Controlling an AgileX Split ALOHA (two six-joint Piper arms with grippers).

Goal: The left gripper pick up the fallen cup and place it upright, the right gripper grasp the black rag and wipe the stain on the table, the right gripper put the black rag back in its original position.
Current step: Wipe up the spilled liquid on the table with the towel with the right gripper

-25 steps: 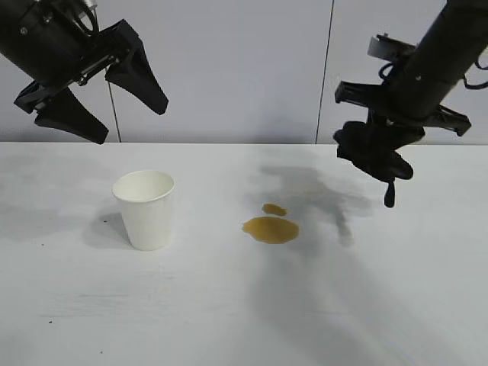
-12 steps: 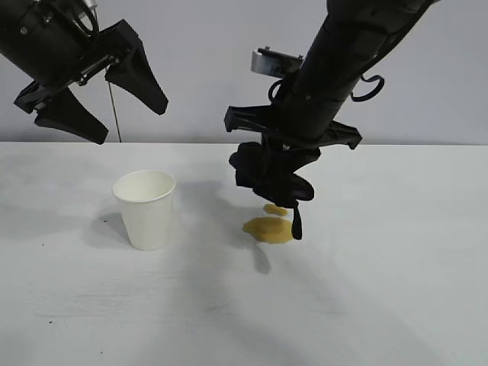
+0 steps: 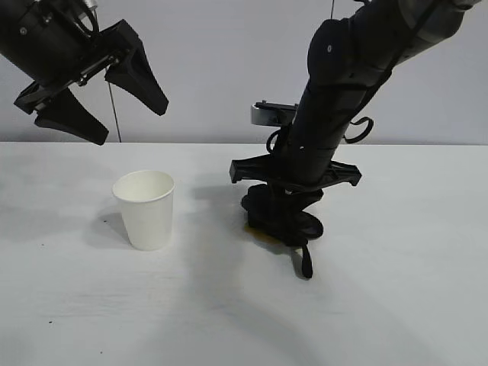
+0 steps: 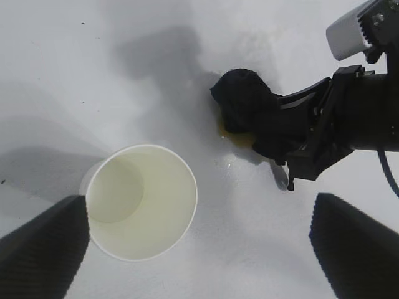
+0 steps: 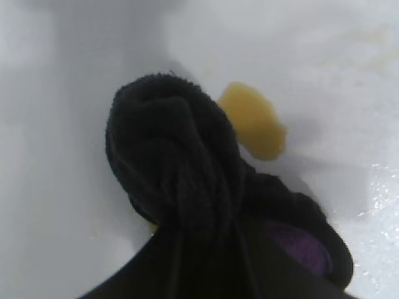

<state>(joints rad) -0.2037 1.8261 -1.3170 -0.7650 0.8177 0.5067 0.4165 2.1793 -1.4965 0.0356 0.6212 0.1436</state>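
in the exterior view the white paper cup (image 3: pixel 145 208) stands upright on the white table (image 3: pixel 396 305), mouth up, at about nine o'clock from the right arm's work spot and well apart from it. the left gripper (image 3: pixel 103 99) hangs in the air above the cup, toward eleven o'clock of it, its two black fingers spread wide with nothing between them. the right gripper (image 3: pixel 286 207) points steeply down at the table's middle, clamped on the black rag (image 3: pixel 280 217), which is bunched under it and pressed onto the table, a loose tail trailing toward five o'clock; a sliver of the yellow-brown stain (image 3: pixel 255 232) peeks out at the rag's near edge. in the left wrist view the cup (image 4: pixel 140 202) shows its empty inside, the rag (image 4: pixel 244 103) sits toward two o'clock of it, with the stain (image 4: pixel 240 138) showing just beside the rag's edge and the right gripper (image 4: pixel 283 128) gripping it. in the right wrist view the rag (image 5: pixel 181 180) fills the centre, touching the table (image 5: pixel 56 156), and a blob of the stain (image 5: pixel 252 121) lies uncovered just beside it.
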